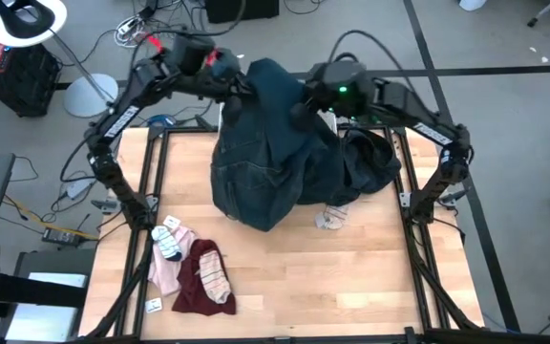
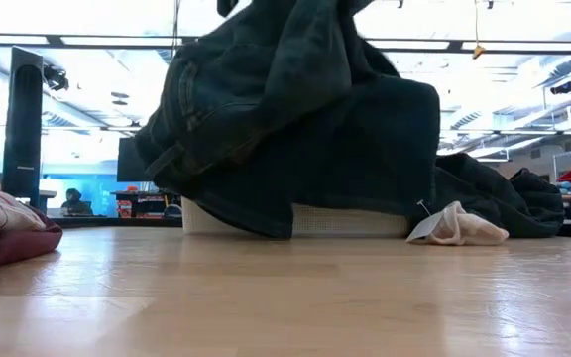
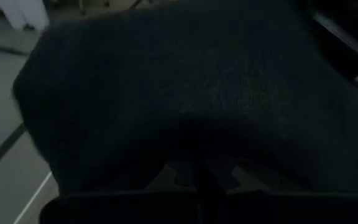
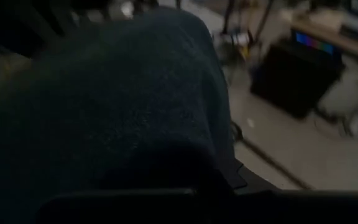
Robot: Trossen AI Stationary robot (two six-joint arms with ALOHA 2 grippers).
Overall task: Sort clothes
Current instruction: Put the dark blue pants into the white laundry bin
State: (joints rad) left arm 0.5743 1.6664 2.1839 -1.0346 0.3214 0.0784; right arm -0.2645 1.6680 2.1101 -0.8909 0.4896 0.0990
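From the low camera I can see the white bin [image 2: 305,220] standing on the wooden tabletop [image 1: 351,277] at its far side, almost wholly covered by the large dark teal garment [image 1: 256,162], whose lower folds drape over the bin's front wall; what lies inside the bin I cannot see. More dark cloth [image 1: 370,158] is heaped just to the right of it, whether in the bin or beside it I cannot tell.

Both arms reach inward and meet high over the far side of the tabletop. My left end effector [image 1: 242,84] is pressed together on the upper left edge of the teal garment, and my right end effector [image 1: 304,100] is pinching its upper right edge, so the cloth hangs between them and bulges down toward the tabletop. Each wrist camera is filled with dark teal fabric directly in front of the fingers.

Counting what lies loose: one pink garment [image 1: 167,268] and one maroon garment [image 1: 199,287] lie touching each other near the front left corner. One striped sock [image 1: 167,241] rests on the pink piece and another striped sock [image 1: 215,277] rests on the maroon one. One pale small piece [image 1: 332,218] lies on the wood just at the teal garment's right lower hem. That makes one teal garment lifted, two garments and two socks at front left, and one pale piece.
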